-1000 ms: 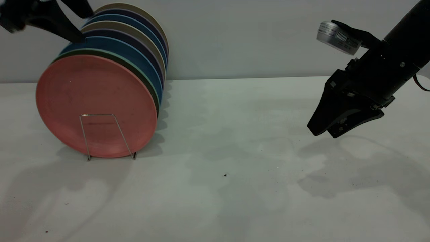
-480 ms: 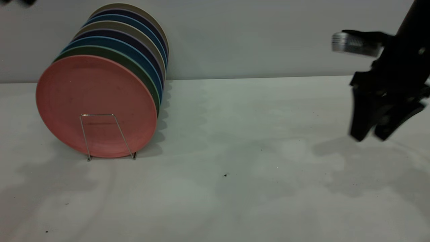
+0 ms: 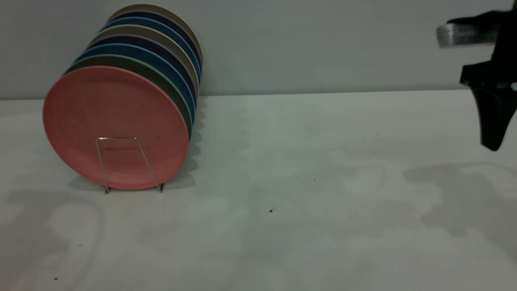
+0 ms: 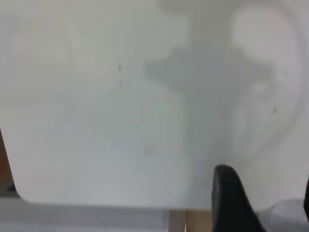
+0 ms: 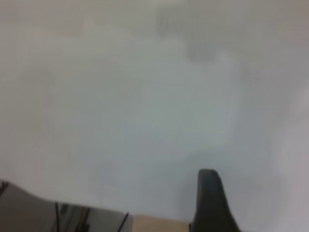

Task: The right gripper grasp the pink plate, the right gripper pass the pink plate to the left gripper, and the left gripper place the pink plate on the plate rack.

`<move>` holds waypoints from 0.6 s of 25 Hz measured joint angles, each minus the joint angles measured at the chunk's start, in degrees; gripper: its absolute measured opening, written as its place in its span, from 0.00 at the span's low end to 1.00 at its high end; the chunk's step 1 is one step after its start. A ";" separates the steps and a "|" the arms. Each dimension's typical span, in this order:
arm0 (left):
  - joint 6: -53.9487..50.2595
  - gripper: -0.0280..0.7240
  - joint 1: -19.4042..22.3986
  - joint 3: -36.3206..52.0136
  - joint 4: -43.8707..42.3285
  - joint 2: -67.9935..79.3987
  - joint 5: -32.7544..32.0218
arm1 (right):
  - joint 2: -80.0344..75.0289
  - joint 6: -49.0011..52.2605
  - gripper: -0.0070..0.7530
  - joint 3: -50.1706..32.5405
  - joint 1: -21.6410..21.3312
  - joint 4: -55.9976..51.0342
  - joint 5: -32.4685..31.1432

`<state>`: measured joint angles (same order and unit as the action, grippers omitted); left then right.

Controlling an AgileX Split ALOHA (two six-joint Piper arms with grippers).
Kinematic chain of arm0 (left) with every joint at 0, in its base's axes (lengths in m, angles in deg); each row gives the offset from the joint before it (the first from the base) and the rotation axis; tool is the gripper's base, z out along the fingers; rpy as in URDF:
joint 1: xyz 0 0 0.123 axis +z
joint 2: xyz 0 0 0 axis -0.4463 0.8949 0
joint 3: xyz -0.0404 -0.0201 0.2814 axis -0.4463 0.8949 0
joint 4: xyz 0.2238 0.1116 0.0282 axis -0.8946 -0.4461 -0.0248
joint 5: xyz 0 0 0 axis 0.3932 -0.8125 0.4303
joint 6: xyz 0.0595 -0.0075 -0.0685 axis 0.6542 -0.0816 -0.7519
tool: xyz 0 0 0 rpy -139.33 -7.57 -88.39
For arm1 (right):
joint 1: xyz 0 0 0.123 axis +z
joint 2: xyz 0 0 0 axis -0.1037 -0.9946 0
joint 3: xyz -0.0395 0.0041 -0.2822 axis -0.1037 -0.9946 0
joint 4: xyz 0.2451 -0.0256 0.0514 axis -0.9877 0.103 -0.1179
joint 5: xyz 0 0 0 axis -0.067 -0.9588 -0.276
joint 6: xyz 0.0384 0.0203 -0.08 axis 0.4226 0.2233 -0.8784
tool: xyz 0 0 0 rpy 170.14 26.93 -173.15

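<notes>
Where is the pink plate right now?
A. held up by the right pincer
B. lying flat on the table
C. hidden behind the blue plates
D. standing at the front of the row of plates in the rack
D: the pink plate stands upright in the plate rack, in front of the green plate.

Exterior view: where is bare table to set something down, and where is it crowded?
Bare: the white tabletop from the thin silver wire plate rack across to the black right tool at the right edge. Crowded: far left, where the salmon-pink round plate fronts a row of upright plates.
</notes>
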<state>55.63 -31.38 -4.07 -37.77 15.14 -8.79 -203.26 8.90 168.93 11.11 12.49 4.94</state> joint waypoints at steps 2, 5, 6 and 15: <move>0.06 0.58 0.00 4.18 0.35 -3.34 0.00 | 4.00 0.11 0.70 -3.53 0.00 0.71 -0.12; 0.11 0.58 0.00 11.24 2.58 -12.19 0.65 | 12.18 0.11 0.70 -9.31 0.00 1.63 -0.36; 0.11 0.58 0.00 13.81 3.75 -15.35 1.48 | 15.45 0.11 0.70 -11.03 0.00 1.71 -0.49; 1.04 0.57 0.00 28.26 7.65 -45.93 1.73 | 45.64 0.12 0.70 -23.42 0.00 -0.17 -1.71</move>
<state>56.67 -31.38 24.19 -30.11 -30.79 -7.06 -157.62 9.02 145.51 11.11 12.31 3.23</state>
